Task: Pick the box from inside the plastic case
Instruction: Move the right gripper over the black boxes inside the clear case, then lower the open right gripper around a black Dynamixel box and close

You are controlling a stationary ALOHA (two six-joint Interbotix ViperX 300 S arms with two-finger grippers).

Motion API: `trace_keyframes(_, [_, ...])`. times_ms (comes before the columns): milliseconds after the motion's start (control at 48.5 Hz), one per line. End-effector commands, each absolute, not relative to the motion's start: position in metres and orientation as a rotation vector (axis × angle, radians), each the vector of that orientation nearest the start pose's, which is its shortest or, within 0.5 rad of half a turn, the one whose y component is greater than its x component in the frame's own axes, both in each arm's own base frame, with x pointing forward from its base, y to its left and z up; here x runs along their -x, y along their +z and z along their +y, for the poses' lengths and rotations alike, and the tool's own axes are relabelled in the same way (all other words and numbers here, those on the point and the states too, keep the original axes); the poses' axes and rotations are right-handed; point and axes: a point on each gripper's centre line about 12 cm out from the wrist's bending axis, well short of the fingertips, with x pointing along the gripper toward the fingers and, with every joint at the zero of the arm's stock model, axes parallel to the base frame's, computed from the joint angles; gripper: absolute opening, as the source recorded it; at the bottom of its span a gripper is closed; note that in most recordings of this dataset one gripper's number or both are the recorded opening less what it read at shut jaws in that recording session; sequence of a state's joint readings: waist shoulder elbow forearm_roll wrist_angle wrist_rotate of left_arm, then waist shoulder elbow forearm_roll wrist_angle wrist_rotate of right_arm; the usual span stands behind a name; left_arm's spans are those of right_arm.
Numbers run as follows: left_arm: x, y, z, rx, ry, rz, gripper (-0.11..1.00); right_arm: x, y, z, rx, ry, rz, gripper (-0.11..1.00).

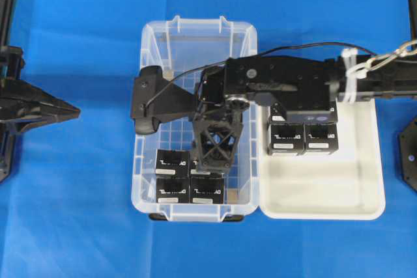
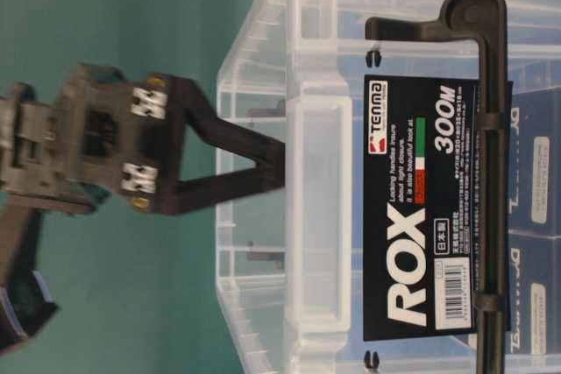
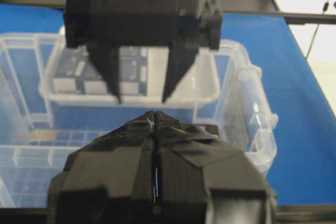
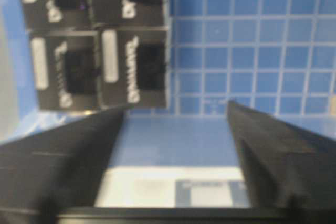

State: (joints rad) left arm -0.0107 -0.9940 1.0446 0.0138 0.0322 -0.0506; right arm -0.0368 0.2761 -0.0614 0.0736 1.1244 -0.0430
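Black tapered fingers (image 4: 63, 166) of the right gripper (image 4: 173, 145) fill the bottom of the right wrist view, spread wide apart with nothing between them, over the grid-patterned floor of the plastic case (image 1: 151, 50). Four black boxes sit packed two by two in the near part of the case; the box (image 4: 137, 66) closest to the spread jaws lies just beyond the left finger, white lettering and white label strip facing up. In the overhead view the right gripper (image 1: 214, 154) points down into the case, reaching across from the right, its fingertips just over the far right box (image 1: 202, 161) of the cluster; contact cannot be told. Left gripper (image 1: 71, 112) is parked well left of the case over the blue cloth (image 1: 71, 213), jaws pressed together, empty; the left wrist view shows the closed tips (image 3: 156, 121) meeting in a thin seam. White tray (image 1: 326, 193) sits touching the case's right side, holding several more black boxes (image 1: 303, 139) at its far end, partly hidden under the right arm. Table-level view shows the case's end wall with a black ROX label (image 2: 421, 208).
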Motion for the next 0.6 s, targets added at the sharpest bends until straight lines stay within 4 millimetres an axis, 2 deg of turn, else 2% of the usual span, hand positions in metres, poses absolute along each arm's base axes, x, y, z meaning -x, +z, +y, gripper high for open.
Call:
trace_keyframes(0, [-0.2, 0.327, -0.003, 0.036, -0.012, 0.054, -0.07, -0.463, 0.212, -0.012, -0.059, 0.027, 1.315, 0.92])
trace_keyframes(62, [-0.2, 0.328, -0.003, 0.036, -0.012, 0.052, -0.07, -0.463, 0.206, -0.013, -0.06, 0.022, 1.298, 0.99])
trace_keyframes(288, [-0.2, 0.329, -0.003, 0.038, -0.012, 0.049, -0.07, -0.457, 0.182, -0.012, -0.066, 0.018, 1.288, 0.99])
trace_keyframes(577, [-0.2, 0.33, -0.003, 0.052, -0.012, 0.049, -0.07, -0.456, 0.179, -0.004, -0.087, 0.037, 1.295, 0.99])
